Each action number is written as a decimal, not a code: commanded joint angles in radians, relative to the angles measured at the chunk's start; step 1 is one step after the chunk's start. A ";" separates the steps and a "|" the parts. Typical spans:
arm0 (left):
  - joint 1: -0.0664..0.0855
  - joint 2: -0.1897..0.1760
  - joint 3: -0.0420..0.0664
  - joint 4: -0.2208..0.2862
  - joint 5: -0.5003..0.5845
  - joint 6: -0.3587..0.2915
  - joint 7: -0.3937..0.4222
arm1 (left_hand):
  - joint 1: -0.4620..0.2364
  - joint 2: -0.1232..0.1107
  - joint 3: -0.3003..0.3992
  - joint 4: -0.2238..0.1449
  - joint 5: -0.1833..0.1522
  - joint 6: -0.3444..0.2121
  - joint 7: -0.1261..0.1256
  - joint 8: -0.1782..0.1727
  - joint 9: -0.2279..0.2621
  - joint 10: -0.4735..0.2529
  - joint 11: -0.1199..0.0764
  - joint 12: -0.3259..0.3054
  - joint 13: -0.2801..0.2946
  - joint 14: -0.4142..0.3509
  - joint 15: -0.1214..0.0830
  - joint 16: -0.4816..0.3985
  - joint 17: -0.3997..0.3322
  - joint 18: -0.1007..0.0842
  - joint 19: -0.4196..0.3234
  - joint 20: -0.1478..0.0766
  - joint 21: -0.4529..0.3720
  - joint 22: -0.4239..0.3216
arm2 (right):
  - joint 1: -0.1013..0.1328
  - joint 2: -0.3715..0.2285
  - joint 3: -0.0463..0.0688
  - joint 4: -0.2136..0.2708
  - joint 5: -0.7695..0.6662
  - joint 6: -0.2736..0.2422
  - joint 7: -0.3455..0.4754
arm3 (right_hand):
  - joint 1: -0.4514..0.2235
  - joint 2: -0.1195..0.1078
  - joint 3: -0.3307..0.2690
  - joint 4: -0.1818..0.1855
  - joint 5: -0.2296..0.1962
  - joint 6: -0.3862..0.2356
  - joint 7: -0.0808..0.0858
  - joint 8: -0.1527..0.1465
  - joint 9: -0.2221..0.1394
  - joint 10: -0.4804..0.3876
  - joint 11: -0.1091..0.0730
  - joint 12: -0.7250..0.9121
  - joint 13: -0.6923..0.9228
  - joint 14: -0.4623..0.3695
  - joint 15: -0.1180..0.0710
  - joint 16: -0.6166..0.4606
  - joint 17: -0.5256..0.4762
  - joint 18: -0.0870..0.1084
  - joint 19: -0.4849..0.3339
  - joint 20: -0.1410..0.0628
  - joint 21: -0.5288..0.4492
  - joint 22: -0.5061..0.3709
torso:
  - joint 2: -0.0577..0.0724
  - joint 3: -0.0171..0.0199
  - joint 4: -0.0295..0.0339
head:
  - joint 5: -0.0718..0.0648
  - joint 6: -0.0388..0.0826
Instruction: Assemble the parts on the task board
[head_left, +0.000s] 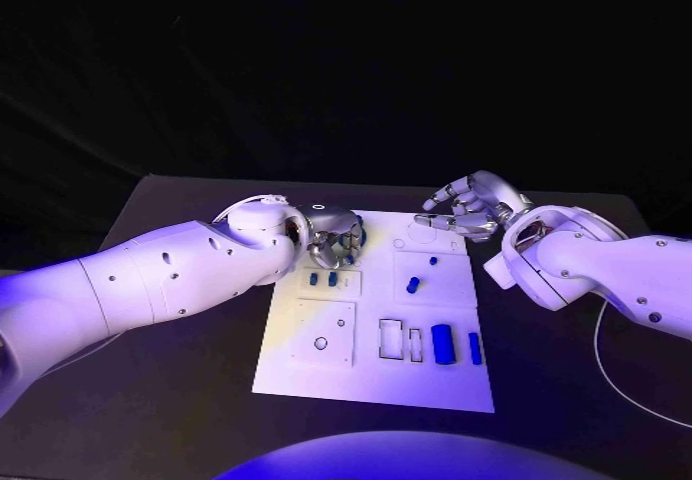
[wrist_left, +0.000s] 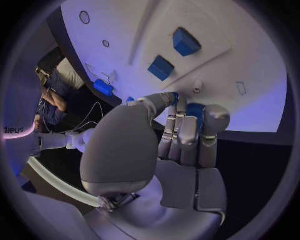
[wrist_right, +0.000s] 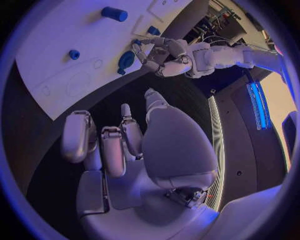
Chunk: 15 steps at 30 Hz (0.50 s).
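Observation:
The white task board lies in the middle of the black table. My left hand hovers over its far left corner, fingertips pinching a small blue part, a round blue one seen behind the fingers. Two small blue parts stand just in front of that hand. Two more small blue parts sit mid-board. A thick blue cylinder and a thin one lie near the front right. My right hand hangs at the board's far right corner, holding nothing, fingers loosely bent.
Near the board's front are rectangular recesses and a panel with a round hole. A thin white cable runs across the table under my right arm. Dark bare table surrounds the board on all sides.

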 joint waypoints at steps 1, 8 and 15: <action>0.001 -0.016 0.011 0.025 0.034 -0.024 -0.005 | -0.007 -0.001 -0.002 -0.007 -0.005 0.006 0.001 -0.006 0.001 0.008 0.000 -0.004 0.001 0.009 0.000 0.003 0.001 -0.011 0.005 -0.001 0.004 0.001 | -0.001 0.000 0.000 -0.001 -0.008 -0.007 0.010 | 0.000 0.008 -0.003 -0.001 0.003 -0.004 -0.003 0.006 0.002 -0.005 -0.004 -0.005 0.015 0.064 -0.006 -0.006 0.076 0.014 -0.006 0.001 -0.004 0.037 | -0.002 0.0011 0.0013 | 0.002 0.003; 0.001 -0.065 0.036 0.065 0.075 -0.038 -0.019 | -0.014 -0.003 -0.001 -0.009 -0.005 0.007 0.001 -0.012 0.000 0.011 0.001 -0.014 0.000 0.013 0.000 0.005 0.006 -0.012 0.009 -0.003 0.011 0.010 | -0.002 0.001 0.000 -0.003 -0.008 -0.007 0.010 | 0.000 0.009 -0.003 -0.001 0.003 -0.004 -0.003 0.006 0.002 -0.005 -0.004 -0.005 0.015 0.065 -0.006 -0.006 0.077 0.015 -0.006 0.001 -0.004 0.037 | -0.006 0.0013 0.0029 | 0.005 0.009; 0.001 -0.102 0.043 0.088 0.097 -0.028 -0.029 | -0.018 -0.003 -0.001 -0.010 -0.005 0.010 0.000 -0.013 0.001 0.015 0.000 -0.017 -0.001 0.014 0.000 0.005 0.005 -0.013 0.012 -0.003 0.014 0.015 | -0.004 0.000 0.000 -0.004 -0.008 -0.005 0.009 | 0.000 0.009 -0.003 -0.001 0.003 -0.004 -0.003 0.006 0.002 -0.005 -0.004 -0.005 0.015 0.065 -0.006 -0.006 0.077 0.015 -0.006 0.001 -0.004 0.037 | -0.010 0.0024 0.0081 | 0.005 0.008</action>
